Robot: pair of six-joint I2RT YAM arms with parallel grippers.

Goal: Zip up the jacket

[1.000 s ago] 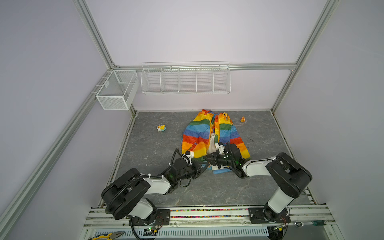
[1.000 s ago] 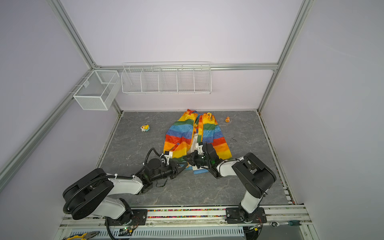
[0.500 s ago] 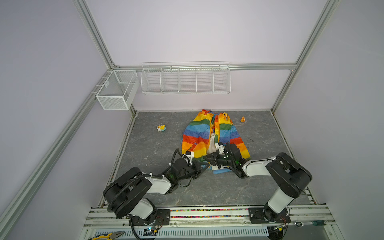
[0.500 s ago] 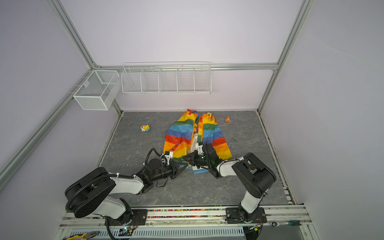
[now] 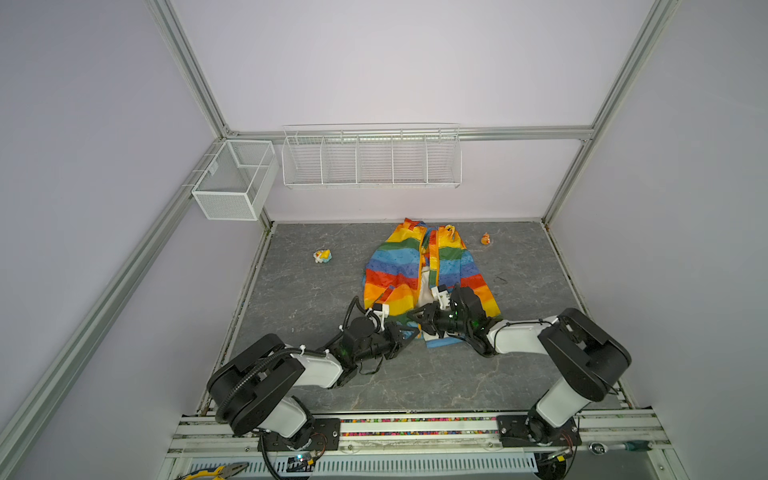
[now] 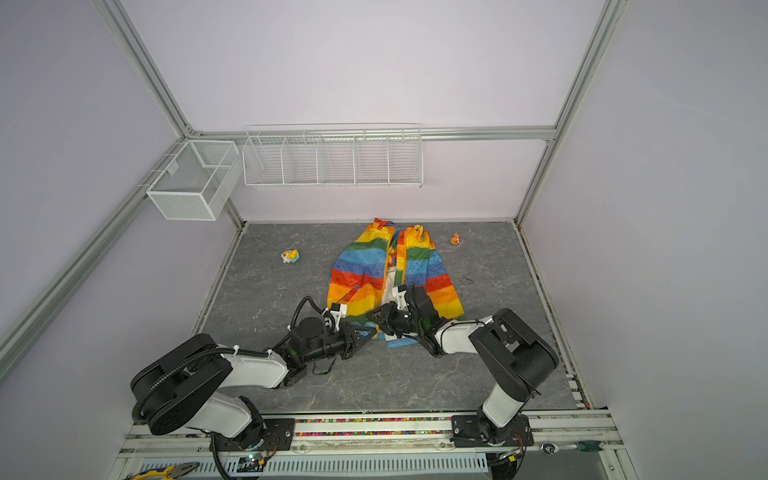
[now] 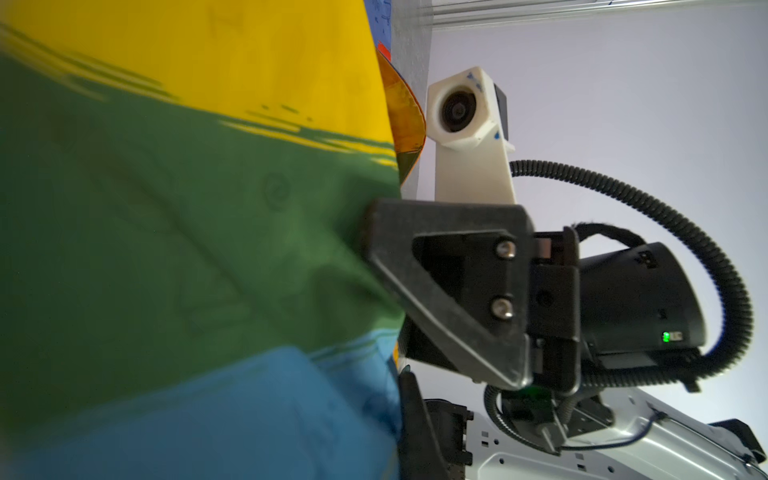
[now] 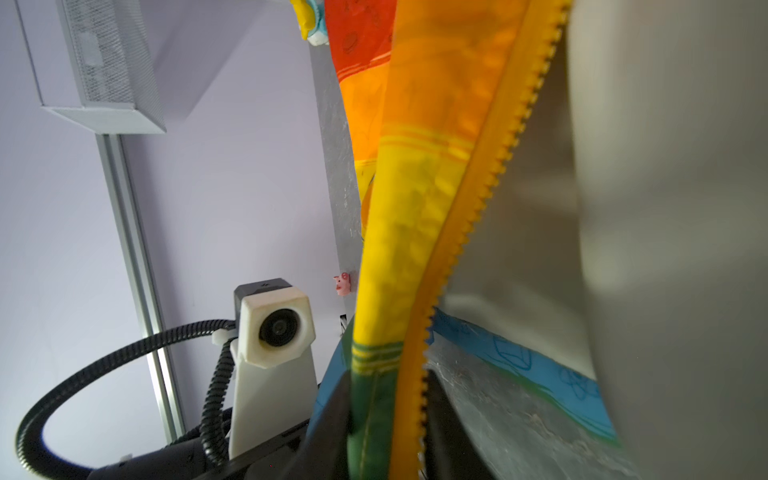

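Observation:
The rainbow-striped jacket (image 5: 399, 270) (image 6: 361, 270) lies flat on the grey floor, with its front parted and the pale lining showing. Both grippers meet at its near hem. My left gripper (image 5: 405, 332) (image 6: 365, 332) (image 7: 397, 374) is shut on the hem. Green and blue fabric (image 7: 187, 228) fills its wrist view and hides one finger. My right gripper (image 5: 415, 318) (image 6: 376, 316) (image 8: 388, 399) is shut on the jacket too. The orange-yellow zipper band (image 8: 490, 183) and a green fold run between its fingers (image 8: 336, 415). Pale lining (image 8: 665, 208) lies beside them.
Two small toy figures (image 5: 322, 255) (image 5: 485, 239) sit on the floor on either side of the jacket. A mesh basket (image 5: 235, 183) and a long wire rack (image 5: 370, 158) hang on the back walls. Pliers (image 5: 216, 471) lie on the front rail.
Both grippers stay at the jacket's near hem. The left arm has edged slightly towards it, and the jacket has not visibly shifted.

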